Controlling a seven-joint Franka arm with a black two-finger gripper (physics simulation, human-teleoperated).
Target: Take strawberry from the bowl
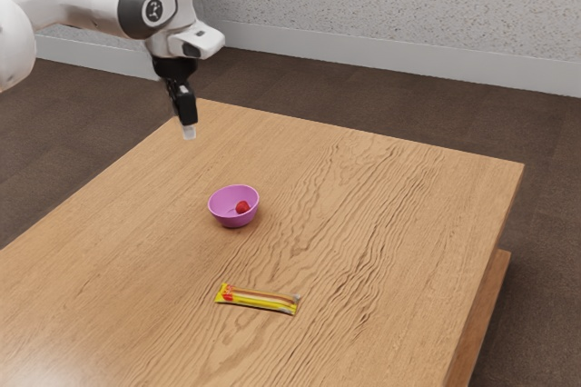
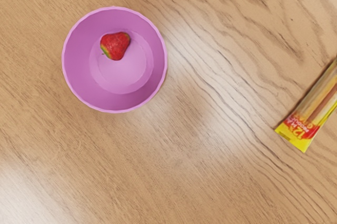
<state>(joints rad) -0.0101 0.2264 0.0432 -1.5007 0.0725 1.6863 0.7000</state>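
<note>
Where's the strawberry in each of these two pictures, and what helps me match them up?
Exterior view: the strawberry is a small red spot inside the bowl, left of the picture's middle.
Wrist view: upper left, on the bowl's floor, off its center.
Shared landmark: the yellow-ended snack packet, outside the pink-purple bowl.

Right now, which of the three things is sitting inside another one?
The red strawberry: it lies inside the pink bowl, while the bowl and the yellow packet rest right on the table.
</note>
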